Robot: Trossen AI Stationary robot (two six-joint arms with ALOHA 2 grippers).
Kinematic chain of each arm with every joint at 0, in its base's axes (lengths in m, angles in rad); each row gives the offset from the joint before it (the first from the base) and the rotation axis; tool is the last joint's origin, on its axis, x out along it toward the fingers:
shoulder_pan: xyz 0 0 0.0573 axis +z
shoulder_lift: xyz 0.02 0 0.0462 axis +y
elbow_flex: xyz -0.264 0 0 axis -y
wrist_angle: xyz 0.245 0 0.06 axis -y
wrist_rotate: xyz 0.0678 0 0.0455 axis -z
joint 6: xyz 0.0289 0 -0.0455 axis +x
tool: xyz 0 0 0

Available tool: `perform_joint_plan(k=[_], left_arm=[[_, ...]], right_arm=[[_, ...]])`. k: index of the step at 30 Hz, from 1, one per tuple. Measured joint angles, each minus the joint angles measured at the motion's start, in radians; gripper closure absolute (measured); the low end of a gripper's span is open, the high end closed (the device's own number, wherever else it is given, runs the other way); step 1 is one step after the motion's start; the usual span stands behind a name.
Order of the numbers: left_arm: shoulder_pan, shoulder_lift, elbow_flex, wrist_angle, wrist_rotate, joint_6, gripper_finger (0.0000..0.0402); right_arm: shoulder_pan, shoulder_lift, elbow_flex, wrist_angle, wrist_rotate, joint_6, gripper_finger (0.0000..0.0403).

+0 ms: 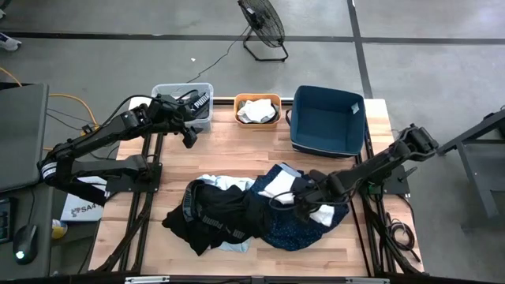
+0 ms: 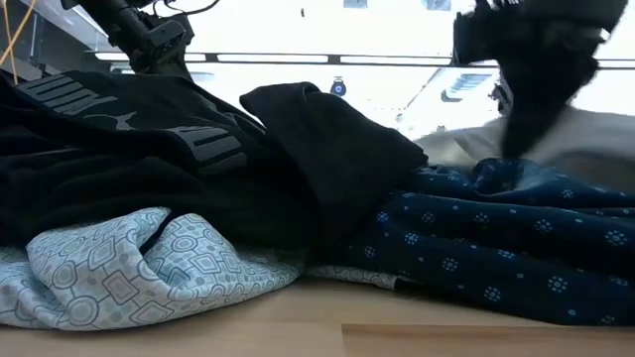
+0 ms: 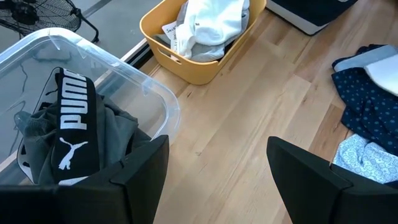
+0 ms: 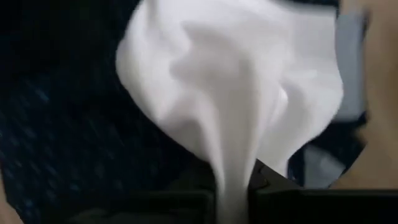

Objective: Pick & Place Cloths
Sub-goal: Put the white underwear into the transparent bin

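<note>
Your right claw (image 1: 293,197) sits low over the heap of cloths in the middle of the tabletop (image 1: 237,150). Its fingers are pinched together on a white cloth (image 4: 230,93), and in the right wrist view the fabric funnels down into the narrow slit between them. From above, that white cloth (image 1: 278,188) lies on top of the navy dotted cloth (image 1: 296,225), at the right side of the heap.

Your left claw (image 1: 189,136) hangs at the near edge of the clear bin (image 1: 207,88), at the far left of the tabletop. Its fingers (image 3: 140,177) stand wide apart with nothing between them. In the left wrist view the clear bin (image 3: 93,59) holds a grey cloth with a black band lettered in white (image 3: 73,121).

The rest of the heap spreads across the middle. A black cloth with white lettering (image 1: 213,213) takes the left half and touches the navy dotted one. A light blue patterned cloth (image 2: 149,258) peeks out from under the black one at the near edge, and the low view shows it resting on the wood.

Along the far edge, the orange bin (image 1: 238,101) holds white fabric (image 1: 256,110). The dark blue bin (image 1: 327,118) stands just to its right. The orange bin is well apart from the heap, but the dark blue one is close to it.
</note>
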Motion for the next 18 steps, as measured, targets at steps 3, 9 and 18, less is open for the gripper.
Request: perform_joint_plan(k=[3,9,18], left_arm=[[0.000,0.000,0.000,0.000,0.000,0.000,0.0135],[0.000,0.000,0.000,0.002,0.000,0.000,0.0135],[0.000,0.000,0.000,0.045,0.019,0.000,0.0135]], right_arm=[[-0.008,-0.022,0.047,-0.007,0.082,-0.068,0.0396],[-0.022,-0.062,0.137,0.002,0.275,-0.240,0.0397],[-0.108,-0.071,0.150,0.304,0.420,-0.574,0.0397]])
